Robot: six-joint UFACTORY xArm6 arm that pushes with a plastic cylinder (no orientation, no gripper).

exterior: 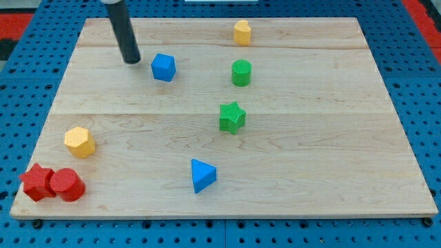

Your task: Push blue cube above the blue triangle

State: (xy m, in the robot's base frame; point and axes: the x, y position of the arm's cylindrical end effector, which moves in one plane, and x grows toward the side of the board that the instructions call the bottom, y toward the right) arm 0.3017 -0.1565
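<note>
Blue cube (164,67) just right of my tip (131,60); rod near upright, apparently not touching; blue triangle (202,175) well below.

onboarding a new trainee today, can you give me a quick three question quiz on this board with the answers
1. True or false: my tip is touching the blue cube.
2. Multiple choice: which block lies nearest the blue triangle? A) green star B) yellow hexagonal block C) red cylinder
3. Fill in: the blue cube sits toward the view's ____ from the blue triangle.

Key:
1. False; my tip stands just to the view's left of the cube, with a small gap.
2. A
3. top, and a little left.
</note>
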